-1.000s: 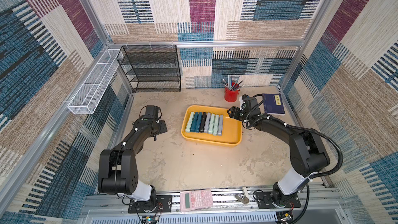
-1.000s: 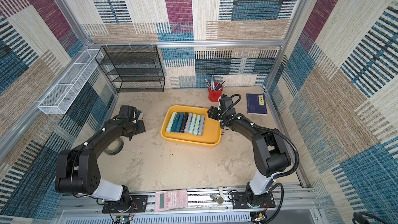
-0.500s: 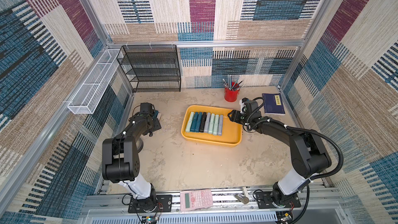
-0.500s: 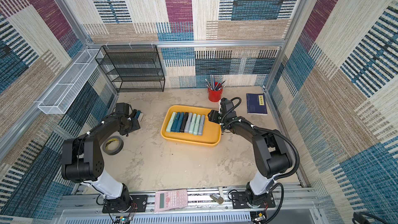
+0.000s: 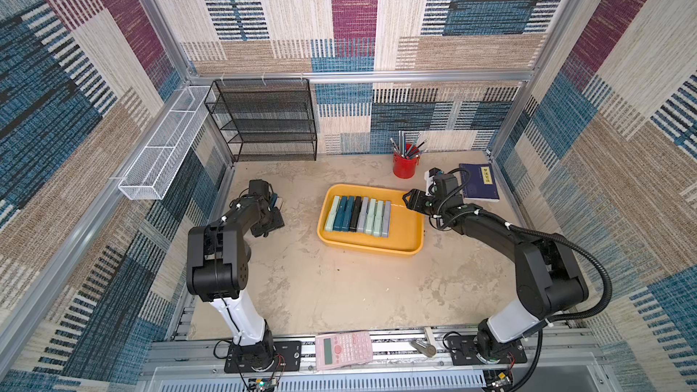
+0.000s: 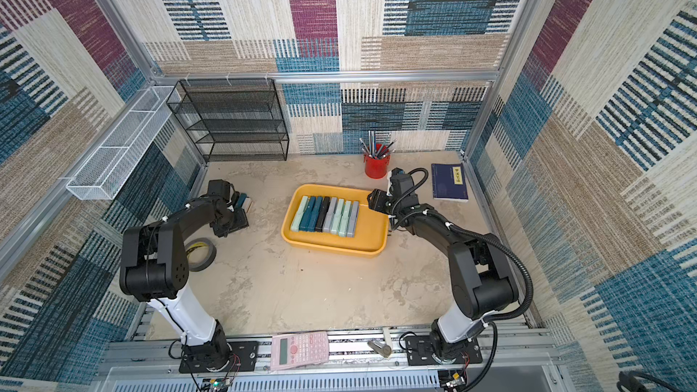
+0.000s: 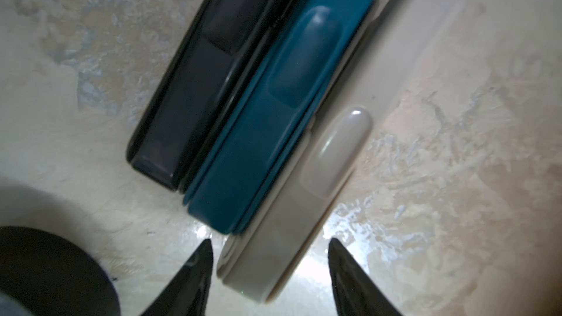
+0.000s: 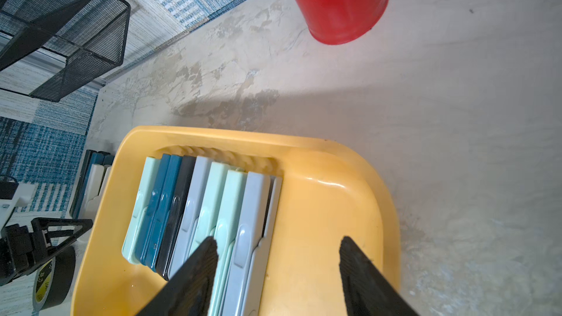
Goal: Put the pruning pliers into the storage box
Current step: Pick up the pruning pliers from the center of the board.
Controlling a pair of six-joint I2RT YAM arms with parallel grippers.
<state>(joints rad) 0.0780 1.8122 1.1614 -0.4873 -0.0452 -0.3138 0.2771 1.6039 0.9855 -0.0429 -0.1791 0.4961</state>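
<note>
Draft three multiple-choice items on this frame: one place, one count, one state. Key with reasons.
1. Where does the pink calculator lie?
A) by the red cup
B) on the front rail
C) on the black rack

2. How many pruning pliers lie on the table outside the storage box?
A) one
B) three
C) six

3. The left gripper is:
A) open
B) shut on a mint piece
C) shut, empty

Key:
1 B: both top views show it on the rail at the near edge.
2 B: the left wrist view shows a black piece, a teal piece and a whitish piece side by side.
3 A: its fingertips stand apart on either side of the whitish piece's end.
</note>
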